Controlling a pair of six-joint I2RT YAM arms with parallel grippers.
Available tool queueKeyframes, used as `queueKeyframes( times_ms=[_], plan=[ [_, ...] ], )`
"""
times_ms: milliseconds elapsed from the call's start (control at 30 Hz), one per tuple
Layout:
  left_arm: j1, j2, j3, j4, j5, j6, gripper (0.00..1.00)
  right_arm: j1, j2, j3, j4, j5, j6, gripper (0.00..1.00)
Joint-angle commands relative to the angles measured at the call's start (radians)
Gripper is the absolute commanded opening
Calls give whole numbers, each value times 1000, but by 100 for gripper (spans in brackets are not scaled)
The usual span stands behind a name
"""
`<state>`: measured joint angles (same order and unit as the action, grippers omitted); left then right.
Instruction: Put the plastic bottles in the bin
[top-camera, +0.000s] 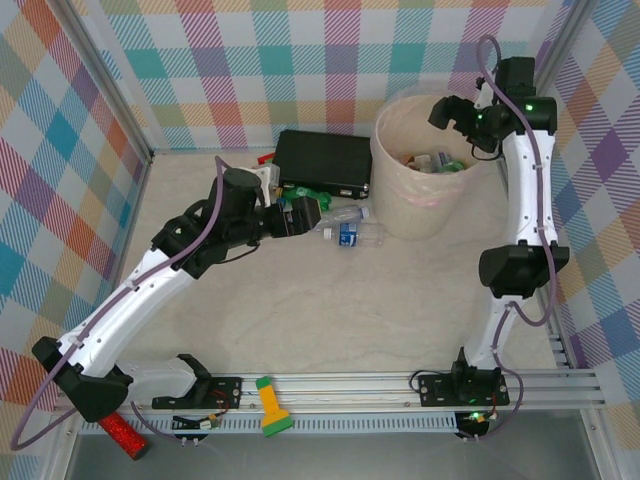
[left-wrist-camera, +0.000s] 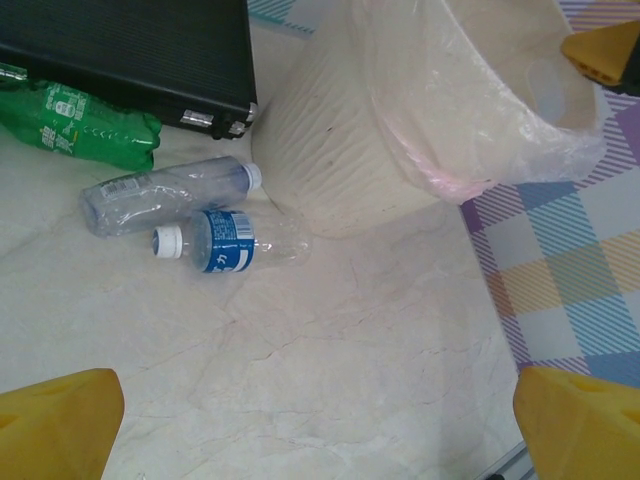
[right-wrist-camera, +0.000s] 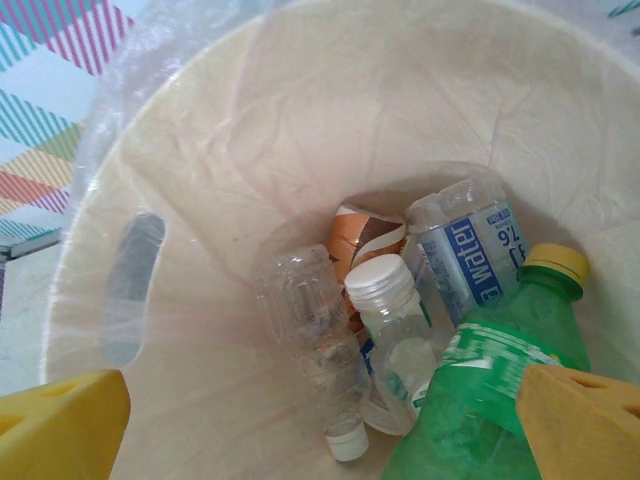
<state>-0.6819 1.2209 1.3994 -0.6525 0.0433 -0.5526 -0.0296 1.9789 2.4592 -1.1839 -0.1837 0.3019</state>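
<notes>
Three plastic bottles (left-wrist-camera: 225, 240) lie below the wide-open left hand (top-camera: 305, 217); right hand (top-camera: 450, 112) gapes empty over the bin (top-camera: 400, 190). Next, probably: grasp one.

The bin (left-wrist-camera: 320, 160) stood in matt, pale beige plastic with finely ribbed walls, lined by a thin, wrinkled translucent bag (left-wrist-camera: 480, 110) that caught the light. Clear plastic bottles (left-wrist-camera: 170, 195), dented and glossy with printed film labels, lay on a smooth, marble-patterned tabletop (left-wrist-camera: 350, 380) of low sheen. Beside them sat a black case (left-wrist-camera: 130, 50) with a dull, finely grooved lid and bright metal corner fittings, and a shiny green bottle (left-wrist-camera: 80, 125).
</notes>
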Motion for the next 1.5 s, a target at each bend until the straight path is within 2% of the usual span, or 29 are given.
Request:
queueKeyframes(
  times_ms=[0,133,300,533,633,800,1000,1267,1367,1467],
  plan=[
    [11,11,9,10,15,20,100,5,-74,32,0,-30,6,99],
    [15,36,4,-5,10,17,99,8,-113,22,3,-59,23,99],
    [25,58,-10,-19,-18,15,99,48,-202,-86,49,-78,34,99],
    [112,69,-38,-54,-93,37,99,181,-333,-288,146,-72,35,99],
    [189,77,-54,-73,-127,57,100,252,-374,-352,181,-63,38,99],
    [367,74,-119,-44,-145,69,100,346,-430,-444,250,-75,63,99],
    [539,131,-146,8,-175,88,100,434,-434,-463,259,-74,60,99],
    [682,315,-136,117,-150,126,100,518,-437,-515,280,-64,70,99],
    [724,388,-127,164,-121,136,100,526,-441,-522,276,-59,73,99],
    [773,461,-93,175,-44,122,100,529,-453,-525,271,-47,71,99]
  ],
)
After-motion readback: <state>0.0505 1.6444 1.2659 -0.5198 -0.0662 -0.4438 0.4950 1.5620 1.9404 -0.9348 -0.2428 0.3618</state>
